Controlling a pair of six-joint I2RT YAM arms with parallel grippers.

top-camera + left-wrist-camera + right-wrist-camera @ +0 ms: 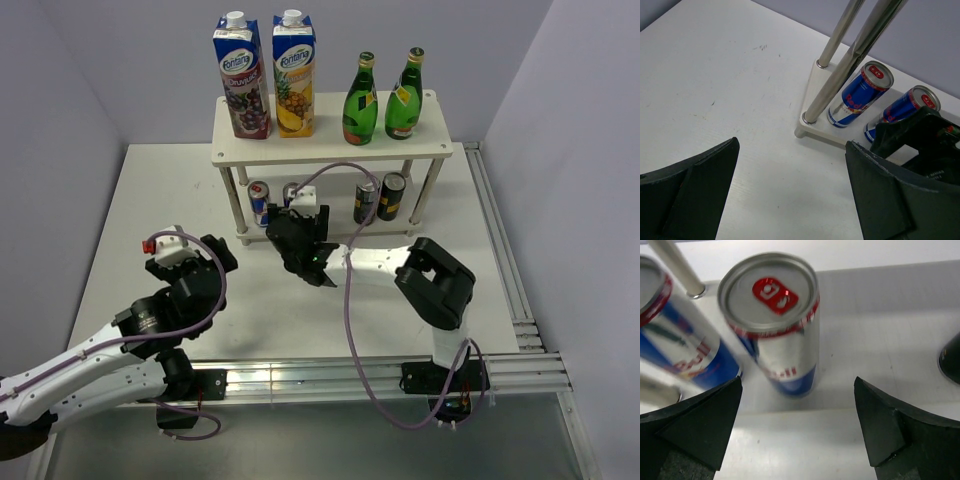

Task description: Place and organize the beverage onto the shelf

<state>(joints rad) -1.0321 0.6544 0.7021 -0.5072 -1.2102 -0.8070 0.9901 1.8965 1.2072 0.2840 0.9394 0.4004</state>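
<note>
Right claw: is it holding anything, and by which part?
Nothing. The right claw is open, clear of the can standing on the shelf. The left claw is open and empty too.

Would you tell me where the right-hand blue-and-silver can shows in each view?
Top external: the right-hand can on the lower board, just beyond the right gripper.
Left wrist: upper right, partly hidden.
Right wrist: centre, seen from above.
Shared landmark: its twin can, immediately left.
</note>
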